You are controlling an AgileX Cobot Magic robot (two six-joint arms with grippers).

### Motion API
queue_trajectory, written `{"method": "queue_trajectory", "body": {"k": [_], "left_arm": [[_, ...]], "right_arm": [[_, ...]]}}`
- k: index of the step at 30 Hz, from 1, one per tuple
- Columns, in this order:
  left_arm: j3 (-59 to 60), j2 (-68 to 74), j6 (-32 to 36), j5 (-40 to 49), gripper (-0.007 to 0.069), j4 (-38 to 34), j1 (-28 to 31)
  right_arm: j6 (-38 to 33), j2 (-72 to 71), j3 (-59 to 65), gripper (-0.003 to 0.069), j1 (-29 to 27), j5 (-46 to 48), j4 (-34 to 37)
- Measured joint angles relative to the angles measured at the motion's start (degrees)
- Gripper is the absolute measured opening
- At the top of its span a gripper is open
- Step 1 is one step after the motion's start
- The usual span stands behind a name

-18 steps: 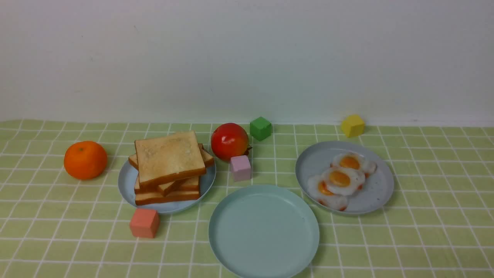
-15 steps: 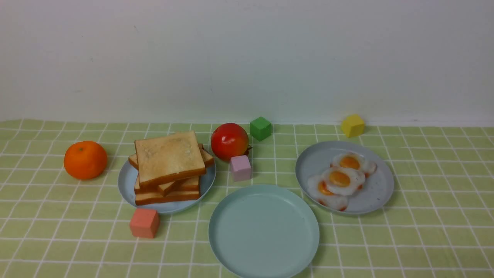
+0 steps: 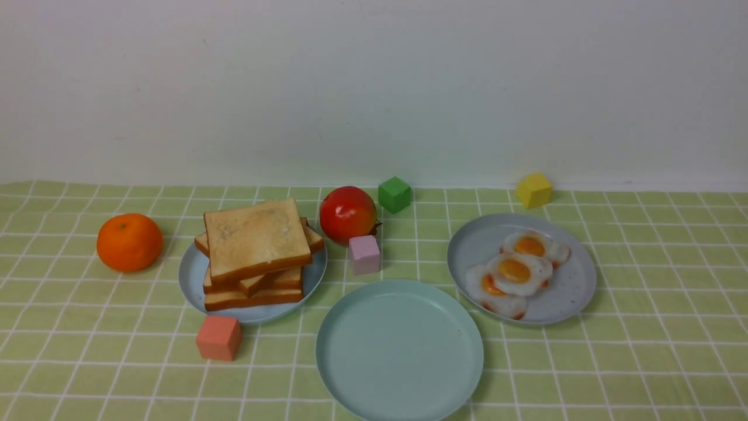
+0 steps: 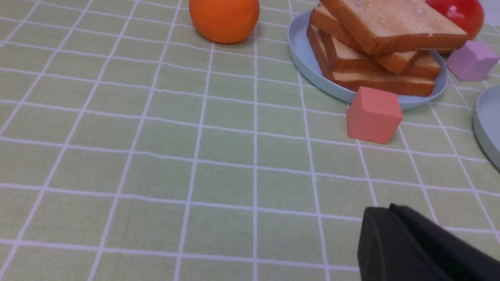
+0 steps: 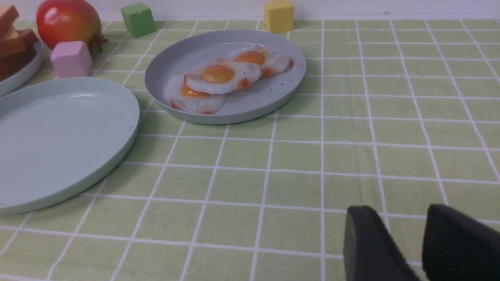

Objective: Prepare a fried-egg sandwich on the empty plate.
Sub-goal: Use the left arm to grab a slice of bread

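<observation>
The empty plate (image 3: 400, 351), pale mint, lies at the front centre of the green checked cloth and has nothing on it. Left of it, several toast slices (image 3: 257, 245) are stacked on a light blue plate (image 3: 193, 280). To the right, three fried eggs (image 3: 517, 270) overlap on a grey-blue plate (image 3: 567, 292). Neither gripper shows in the front view. In the left wrist view my left gripper (image 4: 390, 208) is shut and empty, low over the cloth, short of the toast (image 4: 390, 27). My right gripper (image 5: 398, 212) stands open, empty, well short of the eggs (image 5: 218, 74).
An orange (image 3: 129, 241) sits left of the toast and a red fruit (image 3: 347, 214) behind the mint plate. Small cubes are scattered about: salmon (image 3: 218, 337) in front of the toast plate, pink (image 3: 364, 254) just in front of the red fruit, green (image 3: 394, 194) and yellow (image 3: 533, 190) near the wall.
</observation>
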Motion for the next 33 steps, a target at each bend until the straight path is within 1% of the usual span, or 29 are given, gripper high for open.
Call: {"method": "queue_trajectory", "body": {"k": [11,16,18,19,22,25,29,33], "left_arm": [[0.0,0.0,0.0,-0.9,0.0028,0.0,0.0],[0.0,0.0,0.0,-6.4,0.0031,0.0,0.0],[0.0,0.0,0.0,-11.7,0.0034,-0.5,0.0],[0.0,0.0,0.0,-11.7,0.0035,-0.6,0.0],[0.0,0.0,0.0,-20.1,0.0038,-1.2,0.0],[0.0,0.0,0.0,-24.5,0.0039,-1.4,0.0],[0.0,0.0,0.0,-26.1,0.0041,-1.4,0.0],[0.0,0.0,0.0,-26.4,0.0048,-1.4,0.0]], "right_arm": [[0.0,0.0,0.0,0.0241,0.0,0.0,0.0],[0.0,0.0,0.3,0.0241,0.0,-1.9,0.0],[0.0,0.0,0.5,0.0241,0.0,-4.8,0.0],[0.0,0.0,0.5,0.0241,0.0,-5.5,0.0],[0.0,0.0,0.5,0.0241,0.0,-12.8,0.0],[0.0,0.0,0.5,0.0241,0.0,-18.1,0.0],[0.0,0.0,0.5,0.0241,0.0,-20.8,0.0],[0.0,0.0,0.5,0.0241,0.0,-21.1,0.0]]}}
